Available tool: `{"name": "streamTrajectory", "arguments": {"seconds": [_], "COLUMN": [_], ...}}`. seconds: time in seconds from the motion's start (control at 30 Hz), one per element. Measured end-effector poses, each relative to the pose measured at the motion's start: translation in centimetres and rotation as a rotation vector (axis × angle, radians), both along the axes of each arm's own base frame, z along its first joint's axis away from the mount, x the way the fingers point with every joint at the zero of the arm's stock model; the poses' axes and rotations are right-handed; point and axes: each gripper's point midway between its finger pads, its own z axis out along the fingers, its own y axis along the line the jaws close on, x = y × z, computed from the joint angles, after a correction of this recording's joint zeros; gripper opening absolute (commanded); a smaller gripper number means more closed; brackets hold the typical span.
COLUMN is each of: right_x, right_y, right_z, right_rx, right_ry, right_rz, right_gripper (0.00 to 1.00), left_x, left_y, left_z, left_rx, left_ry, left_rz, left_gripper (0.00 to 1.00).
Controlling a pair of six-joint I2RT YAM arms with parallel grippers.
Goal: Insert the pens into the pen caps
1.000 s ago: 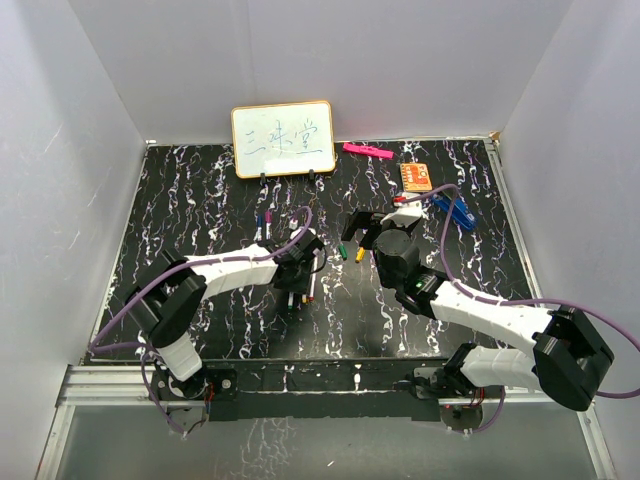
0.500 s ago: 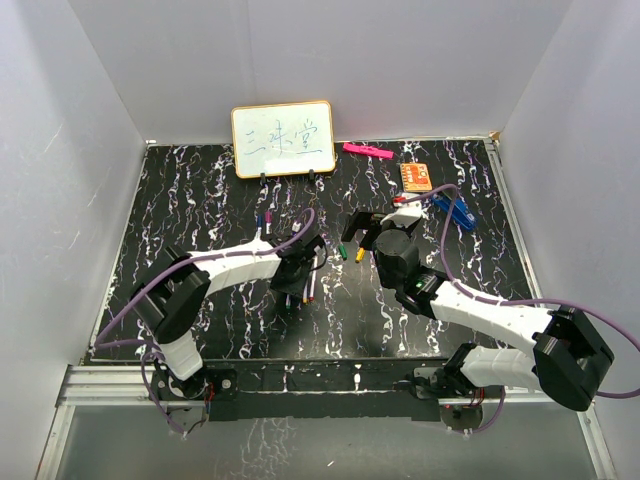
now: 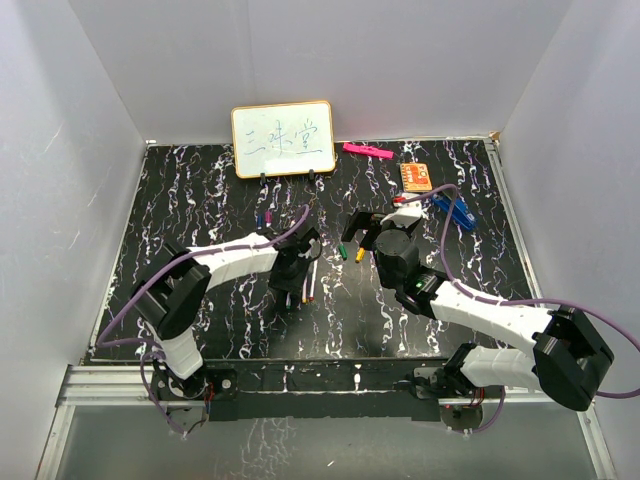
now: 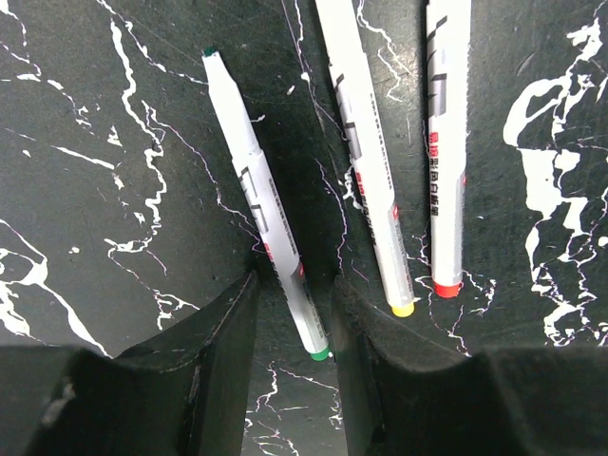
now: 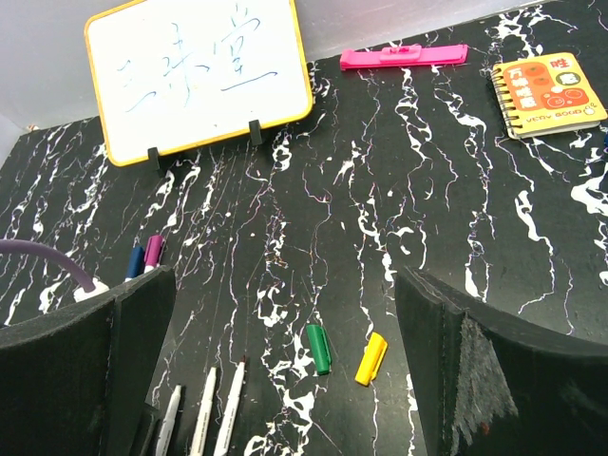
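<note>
My left arm reaches forward with the wrist bent down. The left gripper (image 4: 294, 283) stands partly spread astride a thin white marker pen with a green tip (image 4: 255, 176), not clamped on it. That pen lies flat on the black marbled table (image 4: 114, 142). Outside the right finger lie a yellow-ended white pen (image 4: 366, 171) and a red-ended white pen (image 4: 446, 142), three pens in all. My right gripper (image 5: 285, 280) hovers spread wide. Ahead between its fingers lie two caps, a short green plastic cap (image 5: 318, 348) and a short yellow plastic cap (image 5: 371, 358). Since a second ago the left gripper has slid slightly back toward its base, and the right has held.
</note>
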Motion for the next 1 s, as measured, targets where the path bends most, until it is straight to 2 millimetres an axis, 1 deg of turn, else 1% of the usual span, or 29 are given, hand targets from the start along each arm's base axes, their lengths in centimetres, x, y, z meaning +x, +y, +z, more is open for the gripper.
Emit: {"name": "streamTrajectory", "arguments": {"seconds": [0.37,0.5,0.73,0.87,1.0], "right_x": [0.0,0.0,0.0,0.0,-0.2], "right_y": [0.1,0.1,0.1,-0.1,-0.5], "right_z": [-0.5,-0.5,-0.5,-0.7,-1.3], "right_rx": [-0.007,-0.002,0.003,0.001,-0.011], "right_ry": [0.012,0.012,0.014,0.017,0.03], "right_rz": [0.0,-0.001,-0.002,-0.007,-0.018], "right_gripper": [0.98,0.98,0.98,0.98,0.98], "left_x": [0.3,0.7,1.3,1.4,1.5], "left_y": [-0.1,-0.3,-0.5,-0.4,-0.1], "left_z": [-0.1,-0.1,-0.2,-0.2,-0.3], "left_rx": [0.006,0.005,-0.003,-0.008,-0.016], "left_ry": [0.031,0.033,0.031,0.03,0.022], "left_rz": [-0.004,0.001,0.01,0.017,0.026], "left_gripper": [0.3,0.3,0.27,0.19,0.04]}}
